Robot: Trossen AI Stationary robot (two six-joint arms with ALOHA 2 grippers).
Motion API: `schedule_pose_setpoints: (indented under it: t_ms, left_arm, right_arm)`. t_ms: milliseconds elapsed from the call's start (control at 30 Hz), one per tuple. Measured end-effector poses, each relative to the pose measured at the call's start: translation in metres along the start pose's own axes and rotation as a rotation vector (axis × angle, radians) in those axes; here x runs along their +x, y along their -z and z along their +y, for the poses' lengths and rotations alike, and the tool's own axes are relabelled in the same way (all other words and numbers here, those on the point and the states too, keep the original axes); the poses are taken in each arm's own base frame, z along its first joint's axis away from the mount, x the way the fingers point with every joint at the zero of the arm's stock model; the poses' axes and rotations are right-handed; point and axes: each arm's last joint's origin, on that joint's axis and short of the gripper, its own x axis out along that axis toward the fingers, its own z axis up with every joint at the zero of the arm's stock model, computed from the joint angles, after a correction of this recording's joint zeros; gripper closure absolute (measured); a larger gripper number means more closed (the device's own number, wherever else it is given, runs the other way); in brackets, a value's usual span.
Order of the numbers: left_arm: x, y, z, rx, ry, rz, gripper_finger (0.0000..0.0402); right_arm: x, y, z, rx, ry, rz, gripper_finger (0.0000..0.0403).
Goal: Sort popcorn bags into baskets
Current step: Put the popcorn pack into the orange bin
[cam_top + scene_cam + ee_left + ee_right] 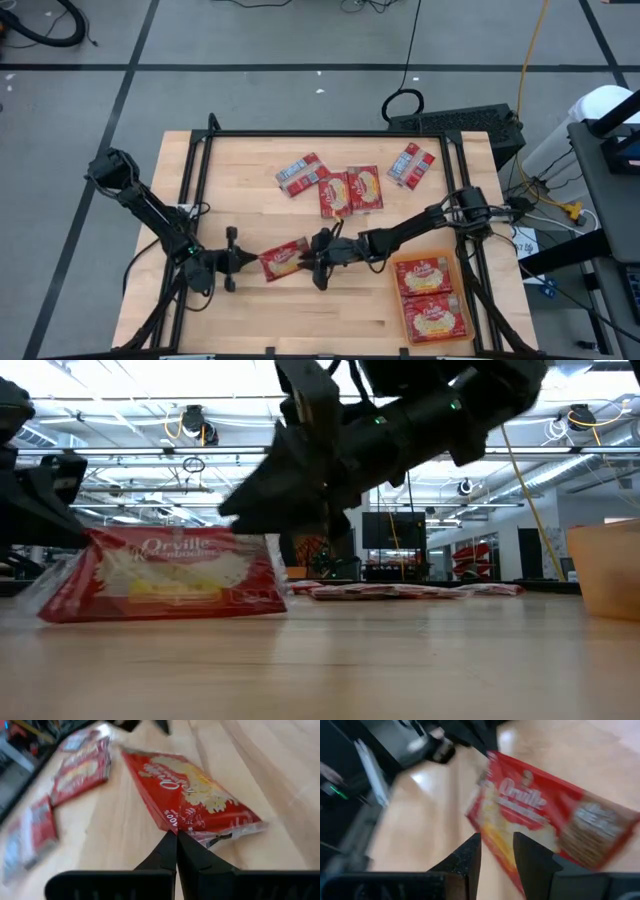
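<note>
One red popcorn bag (284,260) with a yellow-cream picture sits near the table's middle front, between my two grippers. My left gripper (246,262) is at its left end with fingers shut (176,835). My right gripper (316,259) is at its right end, fingers parted just above the bag (497,845). In the low view the bag (165,575) stands tilted, its lower long edge on the table. Several more popcorn bags (350,190) lie flat toward the far edge. The orange basket (397,300) at the front right holds two bags. My left gripper's shut fingertips meet the bag's near corner edge (172,826), coming in low from the table's left. Whether any wrapper is caught between them, I cannot tell. My right gripper has its two parted fingers just above the bag's right end (495,832), coming slantwise down from the table's right. The bag is tilted, its lower edge (160,615) on the table.
A black frame (300,133) runs round the wooden table top. Loose bags lie at the far middle (300,173) and far right (410,165). Bare wood stretches along the front between the held bag and the basket.
</note>
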Motion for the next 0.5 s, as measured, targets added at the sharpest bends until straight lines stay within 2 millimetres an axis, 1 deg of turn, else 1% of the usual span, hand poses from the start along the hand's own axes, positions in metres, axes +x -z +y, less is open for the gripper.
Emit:
schedule_pose_setpoints:
  t_ms: [67, 133, 200, 300, 367, 500]
  left_arm:
    - [0.001, -0.002, 0.0, 0.067, -0.004, -0.002, 0.0399]
    - [0.002, -0.004, 0.001, 0.106, -0.011, -0.007, 0.0399]
    - [0.002, -0.006, 0.001, 0.141, -0.015, -0.017, 0.0399]
    - [0.003, -0.01, 0.002, 0.198, -0.021, -0.04, 0.0399]
    - [0.005, -0.013, 0.003, 0.227, -0.03, -0.055, 0.0399]
    - [0.007, -0.018, 0.006, 0.224, -0.05, -0.085, 0.0399]
  right_arm:
    - [-0.006, -0.008, -0.002, -0.054, 0.024, 0.03, 0.029]
    - [-0.017, -0.018, -0.002, -0.084, 0.058, 0.063, 0.0275]
    - [-0.03, -0.028, -0.001, -0.107, 0.084, 0.083, 0.0256]
    - [-0.042, -0.035, -0.002, -0.148, 0.14, 0.11, 0.0222]
    - [-0.047, -0.039, -0.001, -0.189, 0.161, 0.103, 0.02]
    - [-0.046, -0.041, -0.004, -0.253, 0.176, 0.092, 0.0162]
